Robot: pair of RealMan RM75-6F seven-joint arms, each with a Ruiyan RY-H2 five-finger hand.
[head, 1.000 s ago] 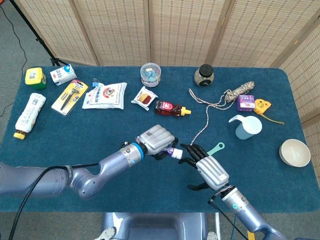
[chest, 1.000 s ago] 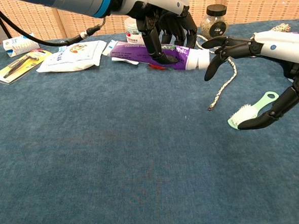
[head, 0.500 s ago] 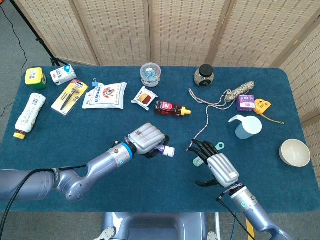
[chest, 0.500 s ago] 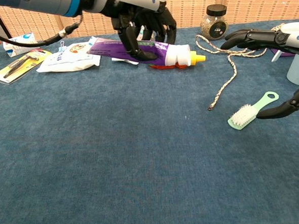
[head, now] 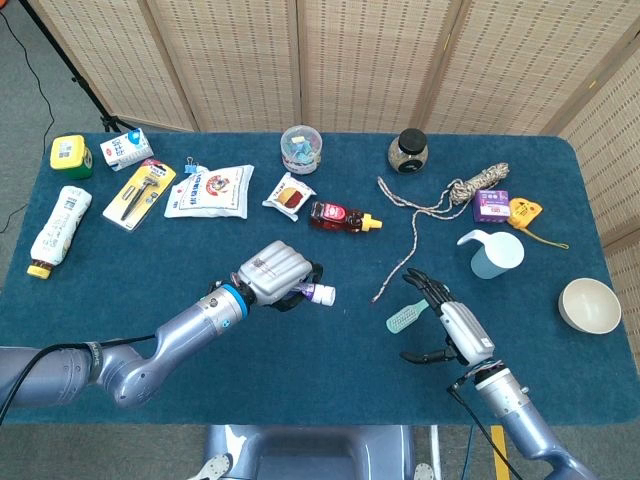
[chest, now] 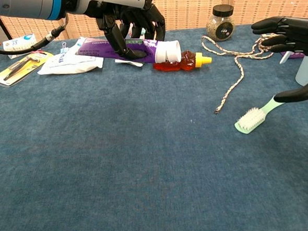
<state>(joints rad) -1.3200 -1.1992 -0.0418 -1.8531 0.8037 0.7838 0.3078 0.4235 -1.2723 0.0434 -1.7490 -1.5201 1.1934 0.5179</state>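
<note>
Showing purple toothpaste tube with white cap, lifted above blue tablecloth near table centre, gripped around its body by left hand. Behind tube in chest view: honey bottle and white pouch. To the right: mint green brush lying flat, near end of rope. Right hand just beside brush, fingers spread wide, holding nothing.
</note>
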